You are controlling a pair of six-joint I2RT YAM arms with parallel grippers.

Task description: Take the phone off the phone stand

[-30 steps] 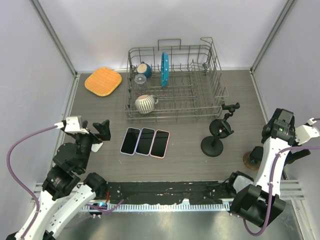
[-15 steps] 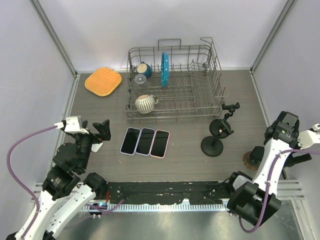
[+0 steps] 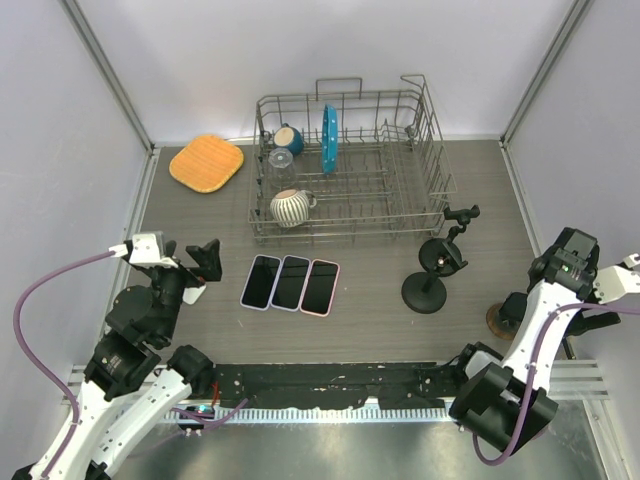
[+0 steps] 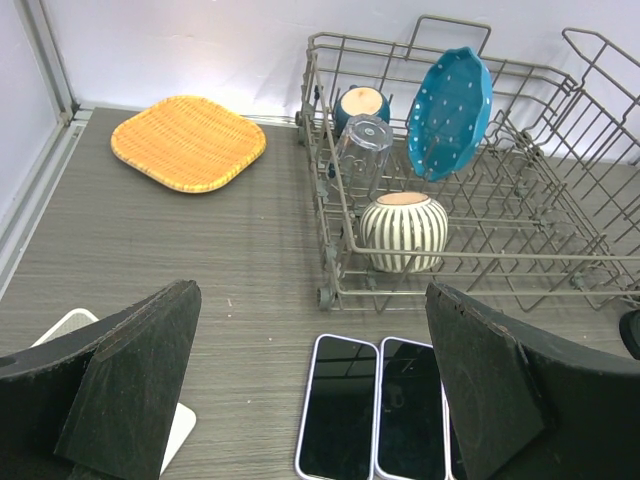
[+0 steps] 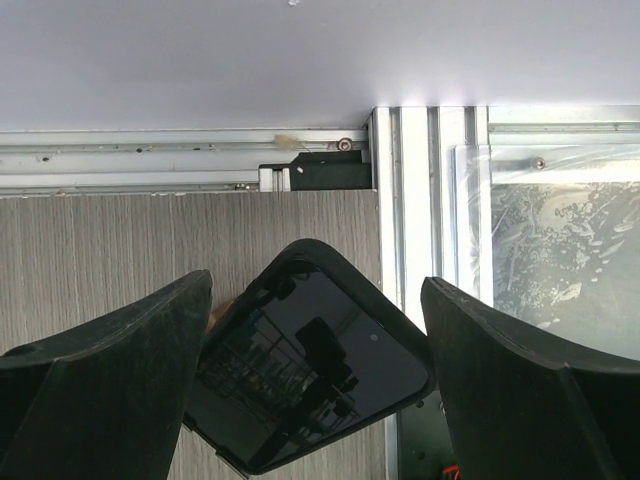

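A phone (image 5: 310,370) in a black case lies tilted between the fingers of my right gripper (image 5: 318,290), screen up. The jaws stand wide on either side of it, the left finger (image 5: 120,380) at its edge and the right finger (image 5: 520,390) just off its corner. A sliver of the brown phone stand (image 5: 218,313) shows under it. From above, the stand's round wooden base (image 3: 495,320) and the dark phone (image 3: 515,308) sit by the right arm, which hides its own gripper. My left gripper (image 3: 197,258) hangs open and empty at the left.
Three phones (image 3: 290,283) lie side by side on the table. An empty black stand (image 3: 432,272) rises right of them. A wire dish rack (image 3: 350,165) with a blue plate and cups stands at the back, an orange mat (image 3: 207,162) beside it. The metal table rail (image 5: 430,200) runs near the phone.
The right wrist has shifted slightly right and toward the near edge, and its jaws have narrowed a little around the phone. The left arm has not moved.
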